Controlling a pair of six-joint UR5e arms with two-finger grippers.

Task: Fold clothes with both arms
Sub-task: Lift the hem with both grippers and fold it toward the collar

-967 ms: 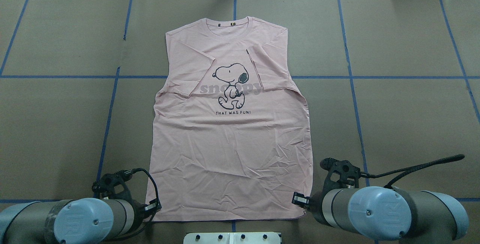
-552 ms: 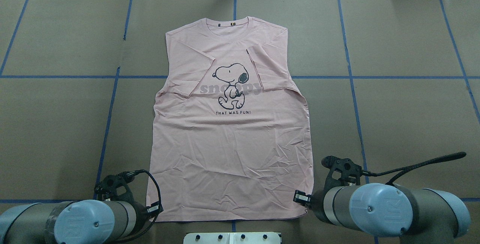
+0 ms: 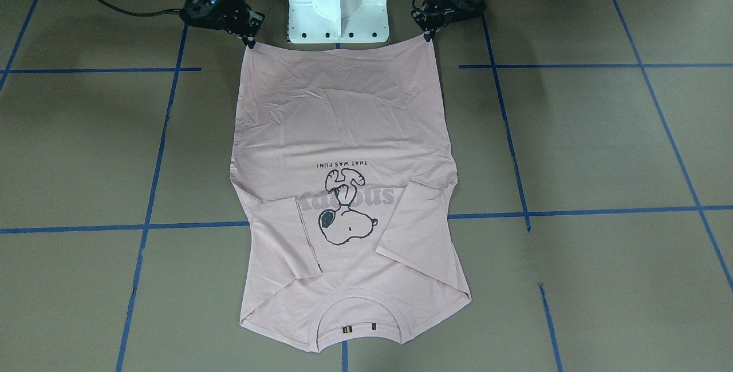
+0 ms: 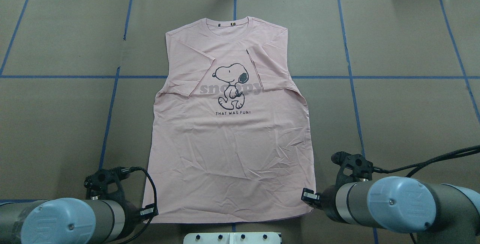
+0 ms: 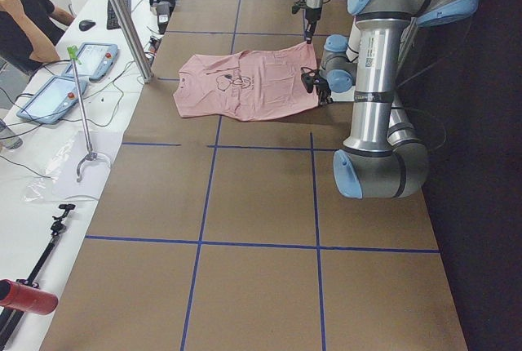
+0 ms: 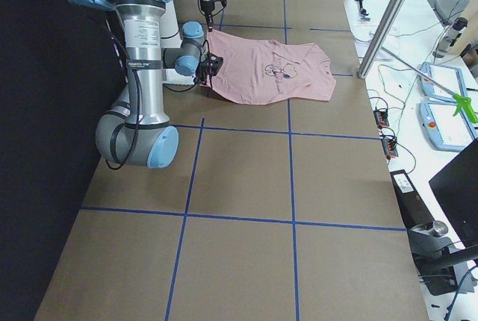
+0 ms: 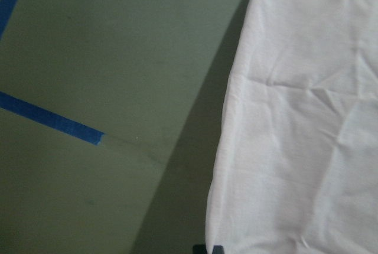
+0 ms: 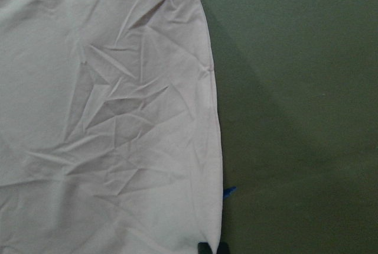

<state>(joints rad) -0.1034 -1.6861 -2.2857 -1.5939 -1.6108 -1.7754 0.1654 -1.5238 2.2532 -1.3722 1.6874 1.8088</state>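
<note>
First, front-facing view: the black two-finger left gripper and black two-finger right gripper, jaws pressed together, each pinch one hem corner of the pale pink short-sleeved T-shirt. All but its lifted hem end lies flat on the brown paper-covered table gridded with blue tape lines, hem at 12 o'clock beside the white pedestal base. Overhead: long axis 12 to 6 o'clock, collar at 12, sleeves folded inward. Left side view: a person sits at 10 o'clock. Wrist views: the pinched corner lies at 6 o'clock.

pink t-shirt flat but for lifted hem end (sleeves inward), left arm and right arm at hem corners
</note>
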